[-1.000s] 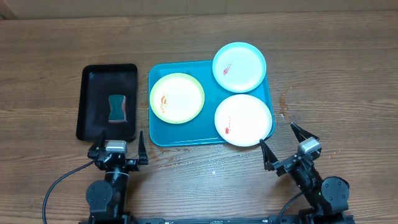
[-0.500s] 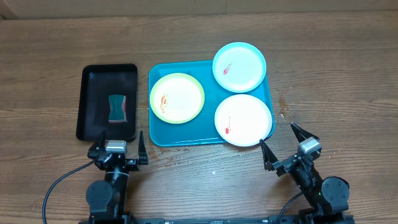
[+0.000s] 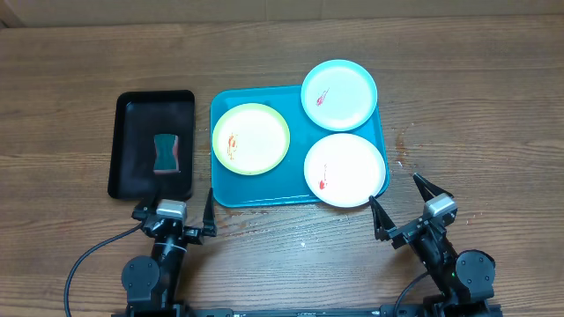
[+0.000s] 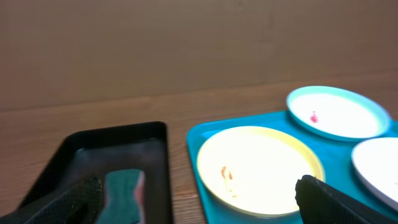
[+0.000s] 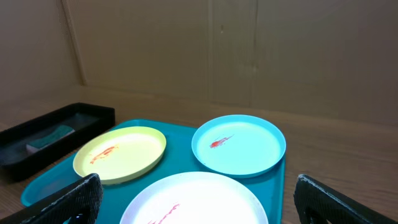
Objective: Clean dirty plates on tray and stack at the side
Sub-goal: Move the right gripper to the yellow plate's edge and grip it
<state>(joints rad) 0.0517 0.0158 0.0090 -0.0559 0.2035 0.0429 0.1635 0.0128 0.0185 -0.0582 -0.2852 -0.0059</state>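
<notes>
The teal tray [image 3: 222, 189] holds three dirty plates with red-orange smears: lime-green-rimmed [image 3: 251, 138] at its left, light-blue [image 3: 339, 95] at the back right overhanging the rim, white [image 3: 345, 169] at the front right. My left gripper [image 3: 174, 205] is open and empty near the table's front, between the black tray and the teal tray's front left corner. My right gripper [image 3: 394, 192] is open and empty just off the tray's front right corner, by the white plate. The left wrist view shows the green-rimmed plate [image 4: 258, 165]. The right wrist view shows the white plate [image 5: 199, 199] closest.
A black rectangular tray [image 3: 132, 114] stands left of the teal tray with a teal-and-pink sponge [image 3: 165, 154] in it; the sponge also shows in the left wrist view [image 4: 124, 193]. Bare wooden table lies right of the teal tray and along the front.
My left gripper has shifted a little to the right, toward the teal tray's front left corner. The right gripper and the plates have not moved.
</notes>
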